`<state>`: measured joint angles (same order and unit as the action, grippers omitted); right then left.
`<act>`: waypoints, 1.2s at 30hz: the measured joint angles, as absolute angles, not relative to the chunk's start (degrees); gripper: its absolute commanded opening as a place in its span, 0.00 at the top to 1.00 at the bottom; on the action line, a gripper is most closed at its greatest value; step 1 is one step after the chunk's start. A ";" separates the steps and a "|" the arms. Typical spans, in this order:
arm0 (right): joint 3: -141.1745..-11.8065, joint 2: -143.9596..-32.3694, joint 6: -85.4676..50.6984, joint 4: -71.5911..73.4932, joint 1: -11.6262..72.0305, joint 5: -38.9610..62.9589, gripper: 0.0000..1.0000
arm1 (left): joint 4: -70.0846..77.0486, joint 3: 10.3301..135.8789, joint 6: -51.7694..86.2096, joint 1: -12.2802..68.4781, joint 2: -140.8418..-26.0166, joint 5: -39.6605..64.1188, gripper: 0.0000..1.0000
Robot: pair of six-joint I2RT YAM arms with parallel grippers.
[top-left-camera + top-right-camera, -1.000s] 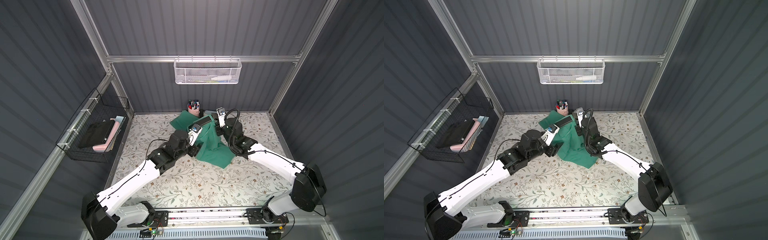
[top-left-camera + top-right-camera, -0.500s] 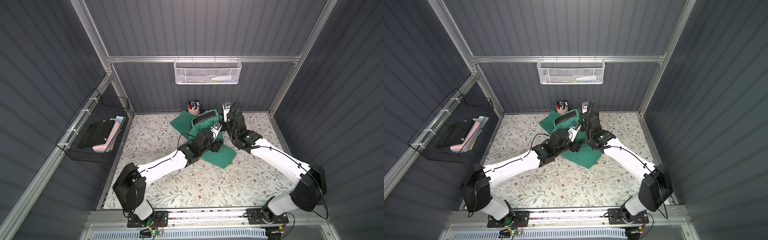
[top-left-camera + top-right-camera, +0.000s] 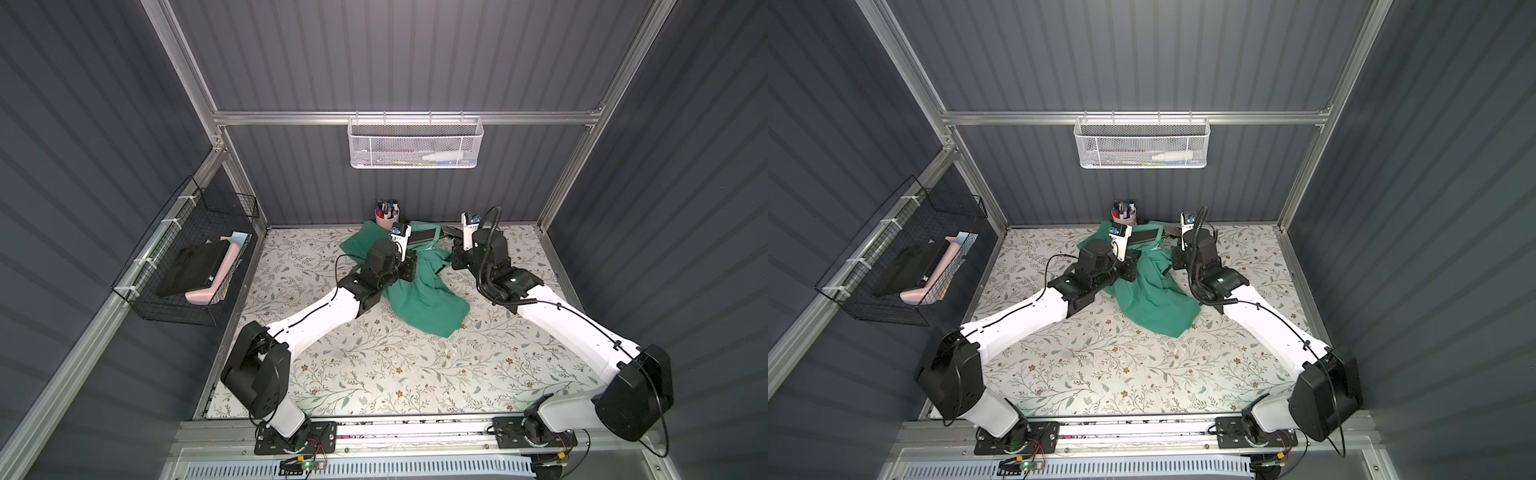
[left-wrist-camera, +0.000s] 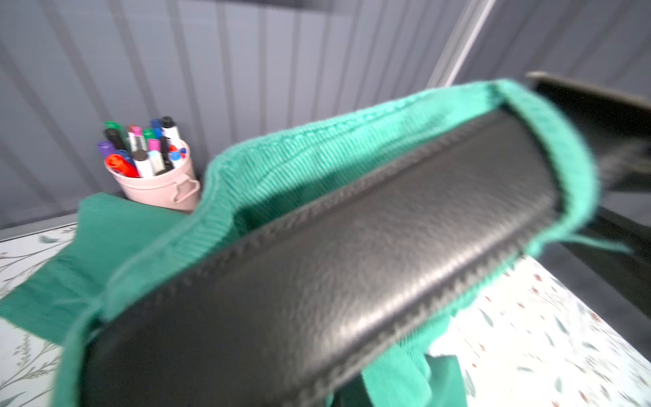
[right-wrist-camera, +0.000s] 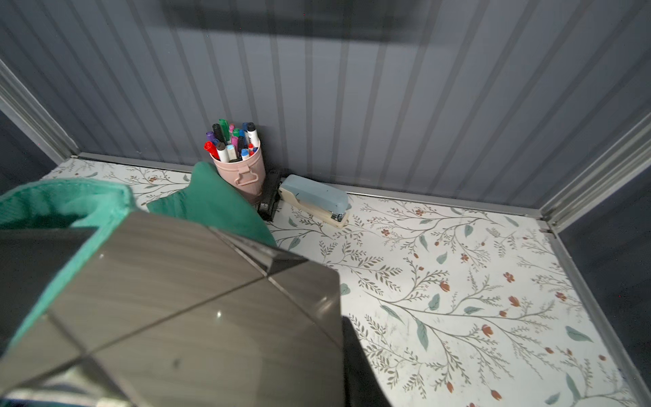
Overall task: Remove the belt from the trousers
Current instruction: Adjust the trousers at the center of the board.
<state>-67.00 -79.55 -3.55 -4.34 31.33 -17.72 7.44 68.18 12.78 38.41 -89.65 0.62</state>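
Observation:
The green trousers [image 3: 419, 299] [image 3: 1154, 299] lie crumpled at the back middle of the table, waistband lifted. The black belt [image 3: 422, 236] [image 3: 1144, 237] is still threaded through the waistband; in the left wrist view the belt [image 4: 352, 264] fills the foreground and covers my jaws. My left gripper [image 3: 409, 247] sits at the waistband, shut on the strap as far as I can see. My right gripper [image 3: 451, 237] is shut on the belt's shiny metal buckle [image 5: 176, 299], held just right of the waistband; one black finger [image 5: 359, 370] shows beside it.
A pink pen cup [image 3: 387, 216] [image 5: 239, 165] stands against the back wall, just behind the trousers. A blue stapler [image 5: 315, 201] lies next to it. A black wire basket [image 3: 195, 266] hangs on the left wall and a white mesh basket [image 3: 415, 143] on the back wall.
My left arm reached right across the trousers, then drew back to the waistband, and its jaws went from open to shut. My right gripper drifted slightly right and back with the buckle.

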 measured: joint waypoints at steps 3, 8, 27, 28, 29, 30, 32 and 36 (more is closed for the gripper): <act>-65.58 -78.35 -4.51 -4.64 28.73 -16.10 1.00 | 6.28 65.19 13.85 36.23 -85.27 5.32 1.00; -64.34 -75.77 -6.13 -4.51 23.46 -15.97 1.00 | 6.37 57.65 17.41 30.85 -78.85 10.11 1.00; -60.95 -72.77 -7.03 0.75 25.12 -8.10 1.00 | -4.01 76.18 8.47 38.81 -86.65 14.06 0.31; -60.80 -72.66 -6.85 1.10 25.69 -7.97 1.00 | -4.91 78.37 7.18 39.99 -87.70 13.41 0.30; -60.77 -72.66 -6.61 1.39 26.28 -7.79 1.00 | -5.54 80.71 5.85 41.28 -89.01 12.84 0.30; -60.77 -72.66 -6.39 1.76 26.85 -7.62 1.00 | -6.07 82.63 4.86 42.37 -90.32 12.29 0.29; -60.77 -72.66 -6.35 2.28 27.62 -7.51 1.00 | -6.46 84.62 3.77 43.05 -92.14 10.83 0.28; -60.60 -72.66 -6.98 3.25 28.05 -7.18 1.00 | -7.57 86.67 3.57 42.59 -95.22 6.50 0.22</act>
